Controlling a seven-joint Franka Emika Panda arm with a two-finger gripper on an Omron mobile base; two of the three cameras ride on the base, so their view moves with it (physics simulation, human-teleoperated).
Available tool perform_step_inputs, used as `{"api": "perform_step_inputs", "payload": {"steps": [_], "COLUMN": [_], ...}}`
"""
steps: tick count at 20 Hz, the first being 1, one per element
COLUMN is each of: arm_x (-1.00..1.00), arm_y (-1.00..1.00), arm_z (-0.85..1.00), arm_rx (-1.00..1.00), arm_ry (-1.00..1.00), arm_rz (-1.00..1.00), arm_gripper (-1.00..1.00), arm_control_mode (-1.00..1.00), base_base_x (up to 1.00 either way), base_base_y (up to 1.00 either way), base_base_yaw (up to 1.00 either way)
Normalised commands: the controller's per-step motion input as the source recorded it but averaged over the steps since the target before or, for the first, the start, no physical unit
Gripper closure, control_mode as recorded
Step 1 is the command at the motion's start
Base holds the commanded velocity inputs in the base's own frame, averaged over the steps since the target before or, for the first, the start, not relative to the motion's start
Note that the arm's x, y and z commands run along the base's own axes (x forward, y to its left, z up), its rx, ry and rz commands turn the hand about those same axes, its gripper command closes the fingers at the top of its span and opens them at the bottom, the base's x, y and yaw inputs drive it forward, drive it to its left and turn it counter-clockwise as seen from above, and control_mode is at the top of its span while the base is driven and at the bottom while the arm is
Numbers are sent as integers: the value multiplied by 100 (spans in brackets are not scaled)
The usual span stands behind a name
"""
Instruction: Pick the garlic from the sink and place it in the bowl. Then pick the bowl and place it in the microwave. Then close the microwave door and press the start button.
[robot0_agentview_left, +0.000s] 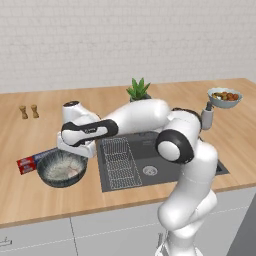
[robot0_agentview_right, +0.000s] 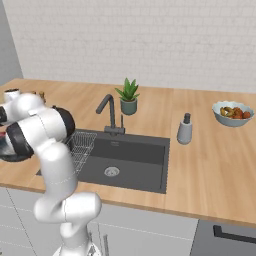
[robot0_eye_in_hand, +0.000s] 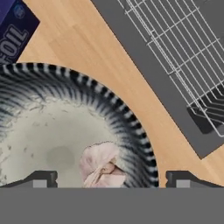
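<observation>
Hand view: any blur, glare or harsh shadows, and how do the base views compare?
Hand view: sharp enough to read the bowl ribs and the garlic inside it; flat light, no glare. Left base view: soft and low-res, faint shadow under the bowl on the counter. Right base view: even lighting, sink dark but its drain readable.

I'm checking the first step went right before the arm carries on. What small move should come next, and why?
Probably lift the open gripper up and away from the wide dark grey bowl, toward the sink. The small pinkish-white garlic bulb already lies inside the bowl, free of the open jaws, so the arm can move clear of the bowl.
</observation>
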Motion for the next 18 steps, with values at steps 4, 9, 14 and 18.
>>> {"api": "perform_step_inputs", "payload": {"steps": [4,9,14,18], "arm_x": [0,2,17,34], "arm_y": [-33,-22,-1,0], "arm_z": [-4,-16,-32,-28], "arm_rx": [9,11,10,6], "arm_ry": [0,0,0,-1], "arm_rz": [8,22,24,16], "arm_gripper": [-100,-100,-100,-100], "arm_control_mode": [-100,-100,-100,-100], "base_base_x": [0,0,0,0], "base_base_y": [0,0,0,0], "base_base_yaw": [0,0,0,0]}}
